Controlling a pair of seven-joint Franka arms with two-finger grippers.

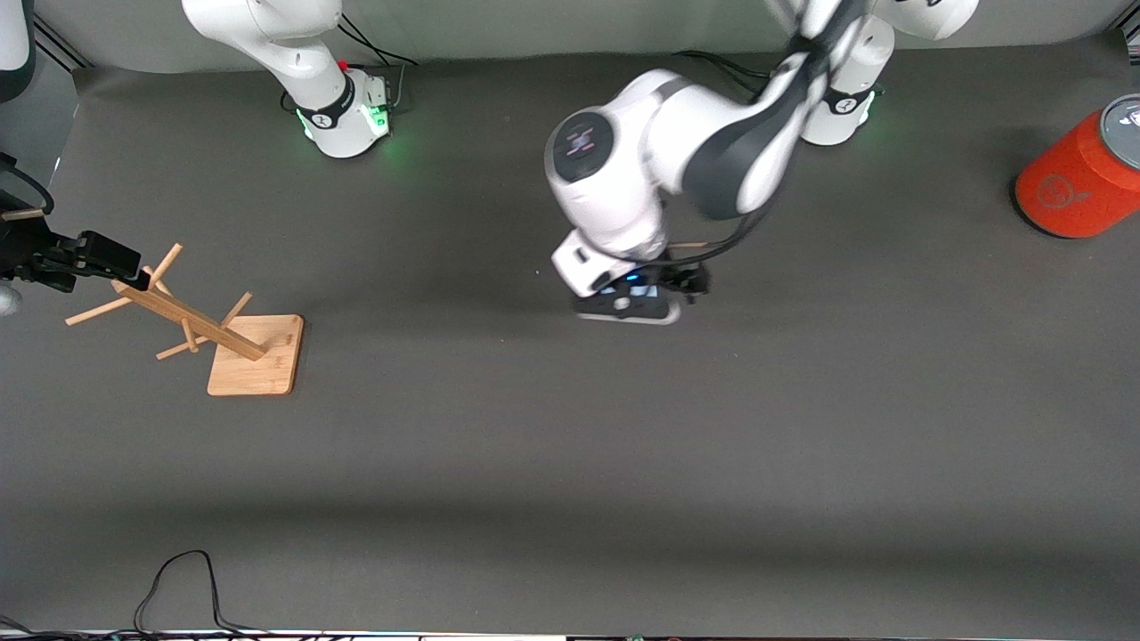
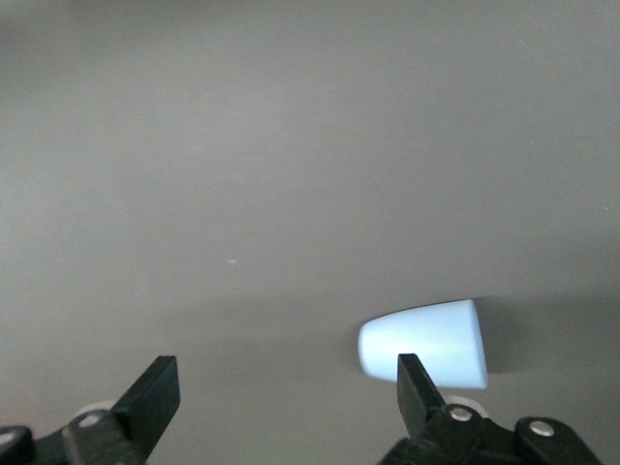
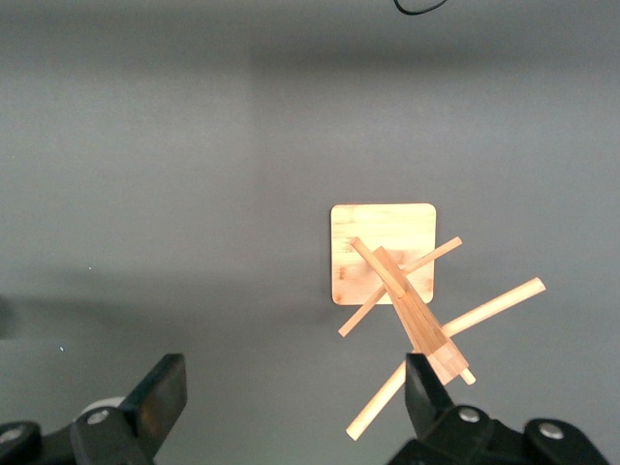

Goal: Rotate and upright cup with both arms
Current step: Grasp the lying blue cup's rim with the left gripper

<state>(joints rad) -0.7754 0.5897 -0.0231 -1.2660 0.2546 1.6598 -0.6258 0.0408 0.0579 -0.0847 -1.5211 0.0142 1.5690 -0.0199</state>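
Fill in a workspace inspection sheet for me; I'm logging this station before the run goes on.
Surface: dark grey mat, no spills seen.
Job's things: pale blue cup lying on its side, under the left claw.
Clutter: wooden peg rack toward the right arm's end; orange cylinder toward the left arm's end.
Grippers: left claw open, well above the cup, not gripping; right claw open over the rack, waiting.
Cables: black cable at the mat's edge nearest the front camera; leads by both bases.
Surroundings: nothing seen.
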